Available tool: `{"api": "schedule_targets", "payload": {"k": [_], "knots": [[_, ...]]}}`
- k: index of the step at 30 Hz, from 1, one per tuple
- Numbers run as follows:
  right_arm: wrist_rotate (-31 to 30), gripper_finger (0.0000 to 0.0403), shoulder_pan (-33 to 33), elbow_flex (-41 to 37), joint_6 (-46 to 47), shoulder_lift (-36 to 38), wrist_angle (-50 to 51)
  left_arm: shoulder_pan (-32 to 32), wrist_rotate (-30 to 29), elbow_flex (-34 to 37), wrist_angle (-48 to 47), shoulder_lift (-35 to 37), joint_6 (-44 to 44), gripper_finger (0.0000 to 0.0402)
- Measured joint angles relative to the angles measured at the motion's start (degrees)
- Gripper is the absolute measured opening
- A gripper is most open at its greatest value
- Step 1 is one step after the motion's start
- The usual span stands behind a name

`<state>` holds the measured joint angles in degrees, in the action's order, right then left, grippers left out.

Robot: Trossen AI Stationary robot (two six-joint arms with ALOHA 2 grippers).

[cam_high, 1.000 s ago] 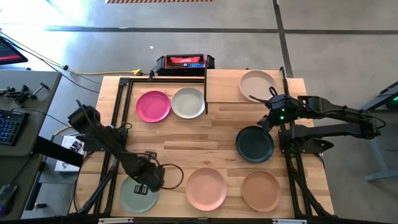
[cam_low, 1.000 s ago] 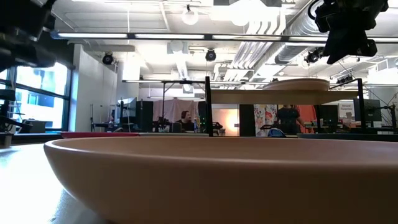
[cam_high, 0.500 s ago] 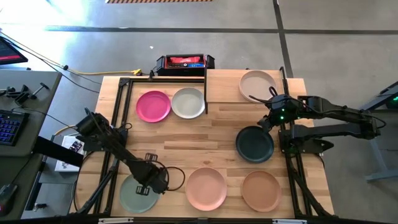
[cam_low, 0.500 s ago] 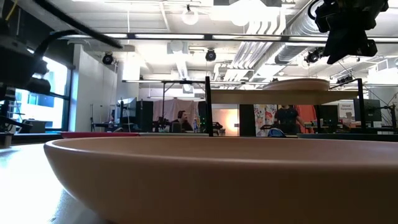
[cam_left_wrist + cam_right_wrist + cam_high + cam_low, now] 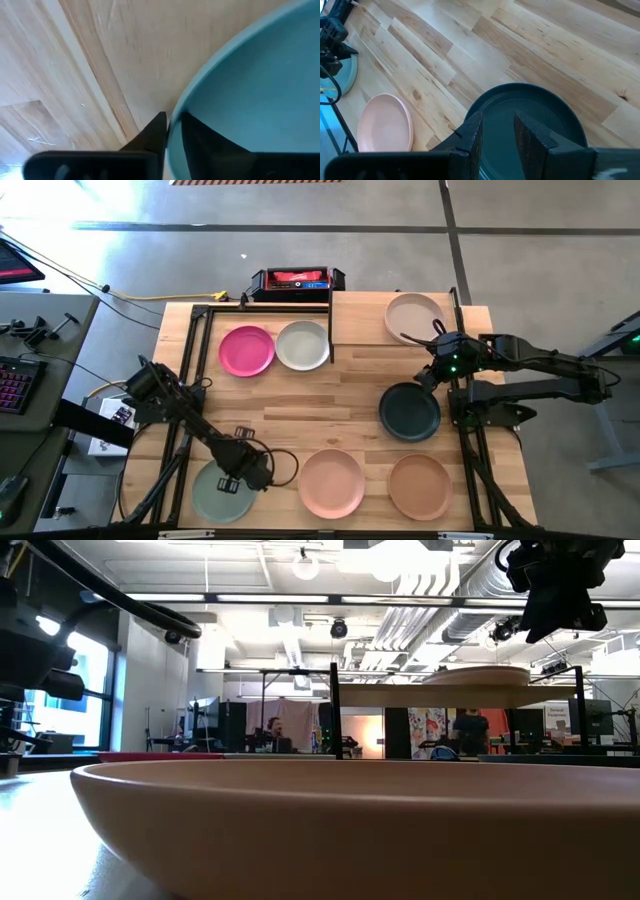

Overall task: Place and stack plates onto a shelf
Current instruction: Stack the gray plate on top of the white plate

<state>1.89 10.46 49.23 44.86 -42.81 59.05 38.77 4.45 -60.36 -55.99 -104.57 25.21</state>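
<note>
A sage green plate [image 5: 218, 495] lies on the table near its front left corner. My left gripper [image 5: 240, 472] points down at this plate's far right rim and is shut on it. A dark teal plate [image 5: 409, 411] lies flat at the right, and my right gripper [image 5: 428, 376] hovers open above its far edge [image 5: 497, 122]. The shelf [image 5: 360, 315] stands at the far right with a beige plate [image 5: 415, 317] on it. Magenta [image 5: 247, 351] and light grey [image 5: 302, 345] plates lie flat at the far left, pink [image 5: 332, 482] and brown [image 5: 420, 486] ones near the front edge. My left gripper [image 5: 172, 120] pinches the sage green plate's rim [image 5: 176, 107] between its two fingers. One finger [image 5: 152, 136] stands outside the rim and the other finger [image 5: 205, 137] inside the bowl. The fingers come from above, pointing down. The plate sits on the table.
A black and red box [image 5: 297, 280] sits beyond the table's far edge. Black frame bars [image 5: 195, 350] run along the table's left side, and a thin black post [image 5: 331, 320] stands at the shelf's left end. Bare wood [image 5: 320, 405] lies in the table's middle.
My left gripper has come down and a little toward the table's right edge, onto the sage green plate's far right rim. In the low view its arm has come lower in the upper left of the picture. The plates have kept their places.
</note>
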Motion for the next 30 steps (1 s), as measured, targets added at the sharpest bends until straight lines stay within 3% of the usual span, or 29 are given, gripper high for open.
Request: {"api": "schedule_targets", "payload": {"k": [5,19,30], "knots": [[0.0,0.009,0.0,0.0,-0.32,0.0,0.0,-1.04,1.34,0.0,-0.12,0.02,-0.23,0.0006],[-0.02,0.009,0.0,0.0,-0.35,0.02,-0.01,-6.2,2.23,0.11,-0.83,3.28,-2.77,0.0001],[0.0,0.009,0.0,0.0,6.03,0.0,-0.04,-15.1,-2.42,0.11,-3.69,10.83,-2.57,0.0001]]}}
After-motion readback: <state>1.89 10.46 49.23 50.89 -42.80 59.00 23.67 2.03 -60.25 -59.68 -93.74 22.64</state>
